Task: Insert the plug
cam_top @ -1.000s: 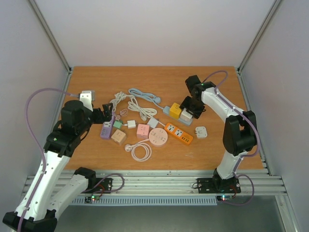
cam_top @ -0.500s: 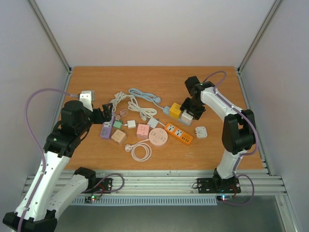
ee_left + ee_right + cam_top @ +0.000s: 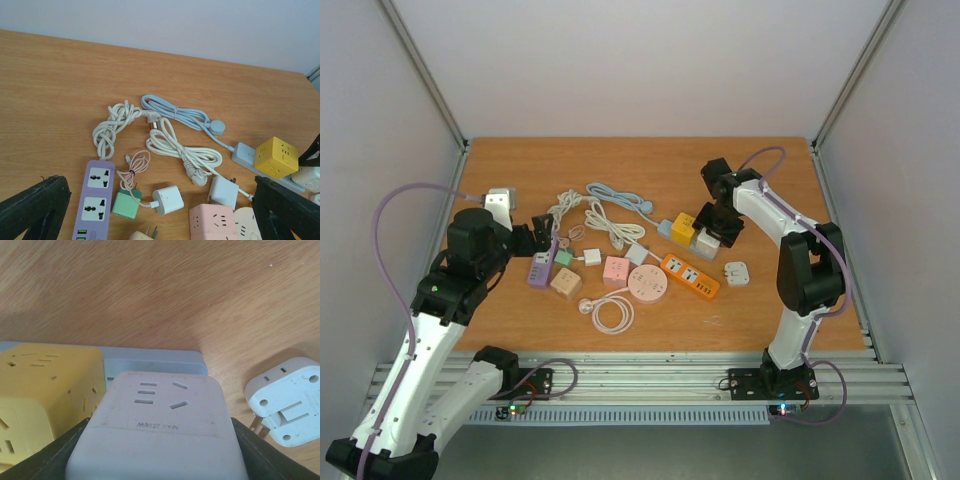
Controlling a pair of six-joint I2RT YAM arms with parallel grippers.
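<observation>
My right gripper [image 3: 712, 228] is shut on a white cube socket [image 3: 160, 435], with a dark finger on each side of it. The cube sits over the grey-blue power strip [image 3: 150, 360], next to a yellow cube socket [image 3: 45, 385] on that strip. In the top view the white cube [image 3: 706, 241] is right of the yellow cube [image 3: 682, 229]. My left gripper [image 3: 542, 240] is open and empty above the purple power strip [image 3: 95, 200]. Its fingers [image 3: 30, 207] stand wide apart over a green charger [image 3: 125, 205] and a white charger [image 3: 167, 200].
A white plug adapter [image 3: 287, 400] lies to the right of the cube. An orange power strip [image 3: 690, 276], a round pink socket [image 3: 647, 284], a pink cube [image 3: 616, 269] and coiled white and blue cables [image 3: 180, 150] crowd the table's middle.
My right arm has hardly moved with the white cube in its grip. The left arm has not moved.
</observation>
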